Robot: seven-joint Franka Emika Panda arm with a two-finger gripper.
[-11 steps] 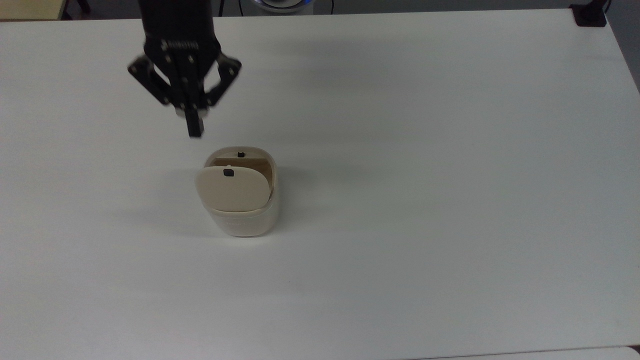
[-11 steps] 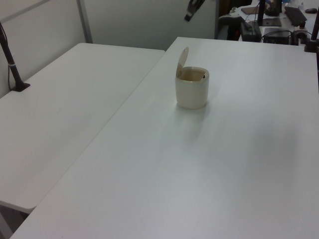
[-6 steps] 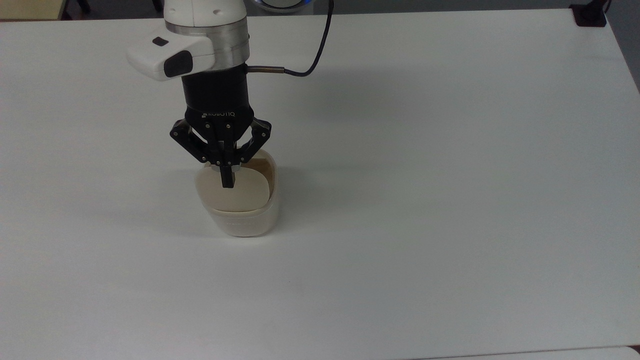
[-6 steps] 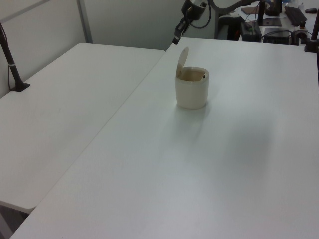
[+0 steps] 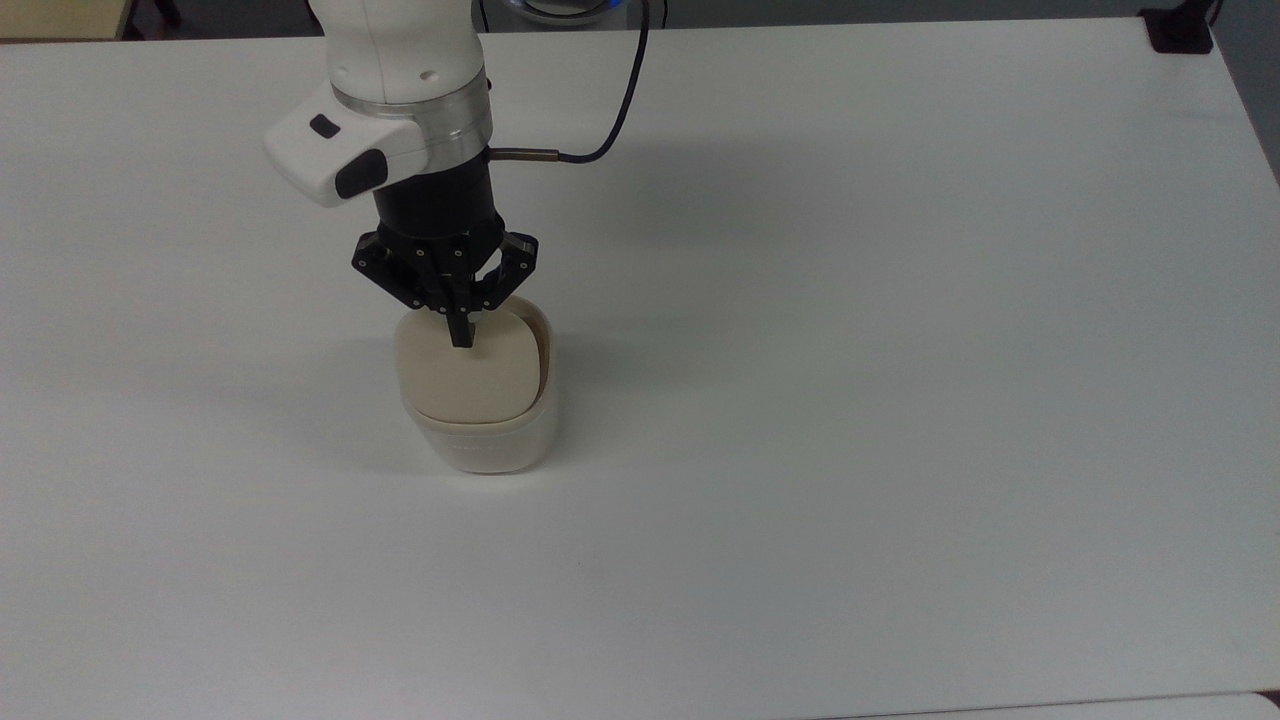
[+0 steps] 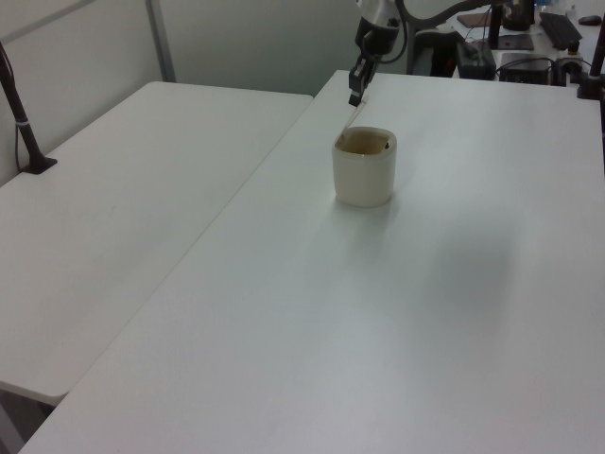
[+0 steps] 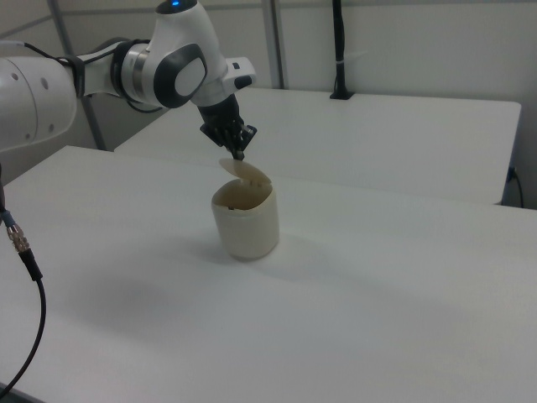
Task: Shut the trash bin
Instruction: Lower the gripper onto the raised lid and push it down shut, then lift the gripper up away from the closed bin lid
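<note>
Trash bin (image 5: 487, 435): lid (image 5: 465, 375) half-raised; clenched gripper (image 5: 461, 338) touching its free edge. Press lid down evenly until seated.

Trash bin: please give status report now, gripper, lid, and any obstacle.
Gripper shut, tip on raised flat beige lid. Small cream-white plastic trash bin not yet closed, lid tilted partway down. White table around it, nothing in the way.

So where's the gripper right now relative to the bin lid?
In the top view the gripper sits at the far edge of the trash bin, fingertips on its half-raised lid; in the right view it is just above the lid's upper edge.
</note>
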